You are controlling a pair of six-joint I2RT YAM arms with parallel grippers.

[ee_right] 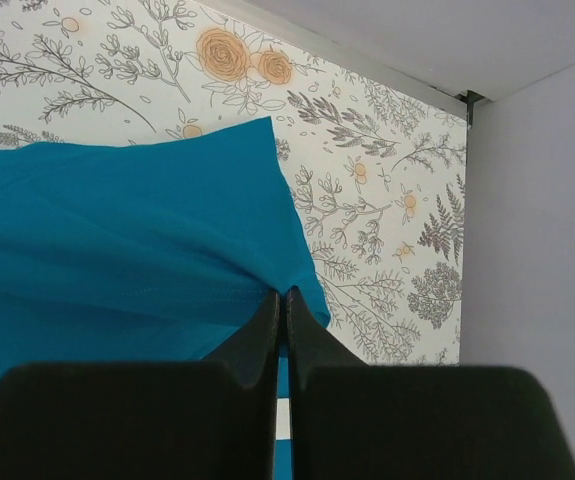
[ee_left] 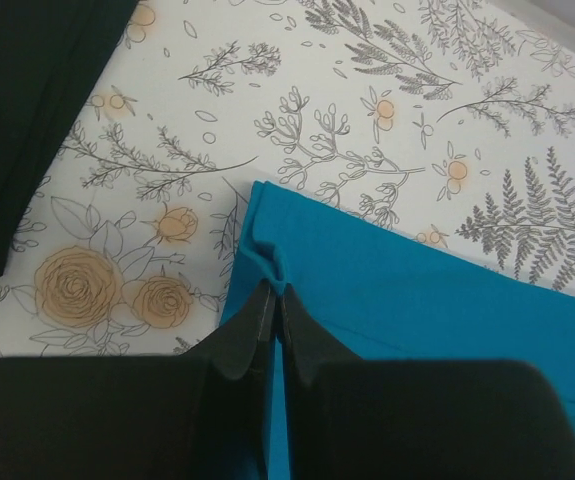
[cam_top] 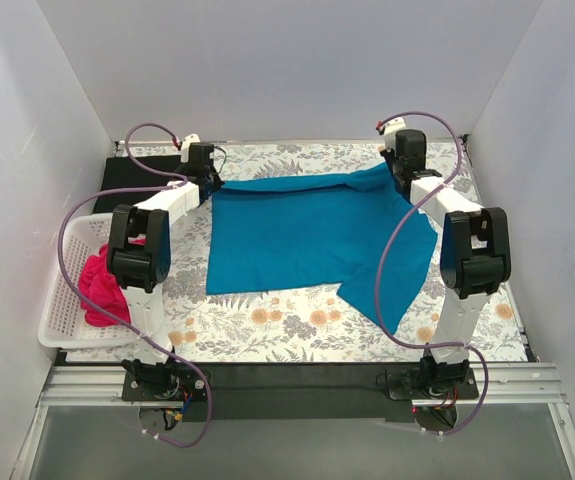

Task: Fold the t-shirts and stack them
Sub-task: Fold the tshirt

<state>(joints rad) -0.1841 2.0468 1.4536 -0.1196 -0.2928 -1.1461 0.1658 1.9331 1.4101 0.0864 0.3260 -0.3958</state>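
top view, teal-blue t-shirt (cam_top: pixel 307 235): spread on the floral table covering (cam_top: pixel 297 335) at mid-table, its far edge lifted a little between the two arms, one flap trailing toward the near right
top view, left gripper (cam_top: pixel 207 180): at the shirt's far-left corner
top view, right gripper (cam_top: pixel 399 175): at the far-right corner, higher and a little farther back than the left one
top view, other shirts: magenta-pink t-shirt (cam_top: pixel 97 285) bunched in the white mesh basket (cam_top: pixel 52 300) at the left; black t-shirt (cam_top: pixel 137 172) flat at the far left, just beside the left gripper
left wrist view, left gripper (ee_left: pixel 272 290): jaws pressed together, pinching a small fold of the teal corner; black cloth well to the side
right wrist view, right gripper (ee_right: pixel 279 295): jaws pressed together on the teal hem, the cloth sagging off to its left
relation for the next move: held edge runs left to right between the grippers, the shirt's body lies from there toward the arm bases, each arm nearest its own corner; judged, the far edge would be carried nearward, both arms together, to fold it over
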